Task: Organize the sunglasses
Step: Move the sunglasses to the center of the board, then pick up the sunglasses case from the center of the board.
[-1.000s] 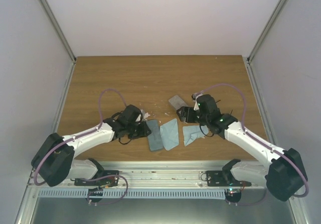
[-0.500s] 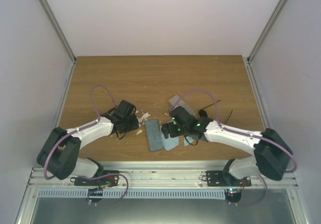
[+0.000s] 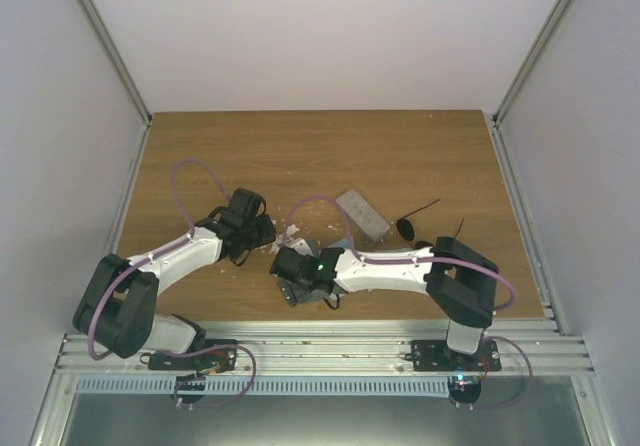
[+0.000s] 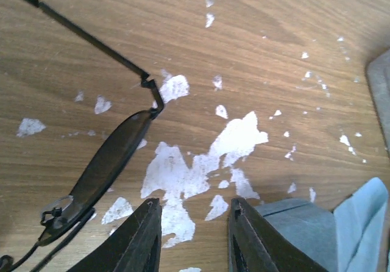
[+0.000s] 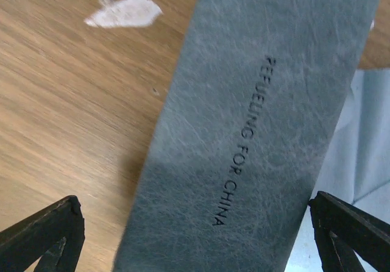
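One pair of sunglasses (image 3: 408, 229), with dark rounded lenses, lies on the table right of centre, apart from both grippers. The other thin wire-framed pair (image 4: 103, 162) lies just left of my left gripper (image 4: 194, 238), which is open and empty above the chipped wood. In the top view that gripper (image 3: 264, 234) hides this pair. My right gripper (image 5: 195, 235) is open wide, its fingertips (image 5: 52, 232) on either side of the blue-grey case (image 5: 262, 119), hovering close over it. In the top view it (image 3: 290, 274) sits near the table's front middle.
A grey case (image 3: 362, 213) lies closed behind the right forearm. A light-blue cloth (image 4: 365, 223) lies beside the blue-grey case (image 4: 304, 229), and its edge shows in the right wrist view (image 5: 368, 138). White chipped patches (image 4: 201, 162) mark the wood. Grey walls enclose the table.
My right arm has swung left from beside the grey case to over the blue-grey case, uncovering the dark pair. My left gripper has drawn back left and away from the case.
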Robot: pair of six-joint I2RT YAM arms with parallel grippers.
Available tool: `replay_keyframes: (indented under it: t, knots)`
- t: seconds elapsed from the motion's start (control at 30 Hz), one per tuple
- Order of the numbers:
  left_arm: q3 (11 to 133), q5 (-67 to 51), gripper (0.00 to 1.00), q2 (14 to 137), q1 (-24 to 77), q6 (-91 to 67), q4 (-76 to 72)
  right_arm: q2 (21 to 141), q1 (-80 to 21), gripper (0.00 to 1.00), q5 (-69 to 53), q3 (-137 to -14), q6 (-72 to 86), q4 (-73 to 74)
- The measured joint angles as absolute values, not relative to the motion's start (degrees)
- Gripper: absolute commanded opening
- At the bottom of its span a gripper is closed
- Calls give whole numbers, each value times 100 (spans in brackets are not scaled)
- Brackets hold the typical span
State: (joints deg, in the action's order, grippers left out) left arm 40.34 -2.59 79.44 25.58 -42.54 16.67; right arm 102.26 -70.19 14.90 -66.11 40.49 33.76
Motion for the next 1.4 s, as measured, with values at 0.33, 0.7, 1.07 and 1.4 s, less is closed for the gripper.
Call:
replay_keyframes:
  t: [0.33,0.7,1.07,1.4]
  knots:
    - [3905,-631,40,7494,2541,-4093,1564,10656,-7347,71,1780,-6785,4871,4200]
    - [3841,-902,53,6794,2421,-4049,1573,10344,-7325,63,1981,-6681,4674,4060]
    - [3671,-2779,87,5537,1857,-4250,832,8097,-4766,63,-392,-5461,3186,1732]
    - [3514,-4423,99,5347,1857,-4923,-1013,7940,-3590,63,-3861,-5376,3588,-30]
